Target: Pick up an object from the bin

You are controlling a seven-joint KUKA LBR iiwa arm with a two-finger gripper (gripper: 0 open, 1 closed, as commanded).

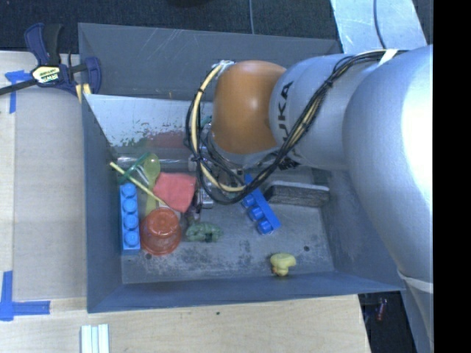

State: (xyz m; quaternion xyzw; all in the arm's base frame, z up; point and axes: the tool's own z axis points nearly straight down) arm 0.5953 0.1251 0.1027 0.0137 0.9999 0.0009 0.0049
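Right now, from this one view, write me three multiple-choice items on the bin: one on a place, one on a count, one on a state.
1. Where in the bin is the yellow lump?
A. By the view's lower wall, right of middle.
B. In the far left corner.
C. On the red cup.

2. How many blue bricks are there?
A. One.
B. Two.
C. Four.

3. How is the long blue brick placed?
A. It stands on end.
B. It leans on the arm.
C. It lies flat.

Key:
1 A: the lump sits alone by that wall.
2 B: the long one is at the left, and a short blue brick is near the middle.
3 C: its row of studs faces up along the left wall.
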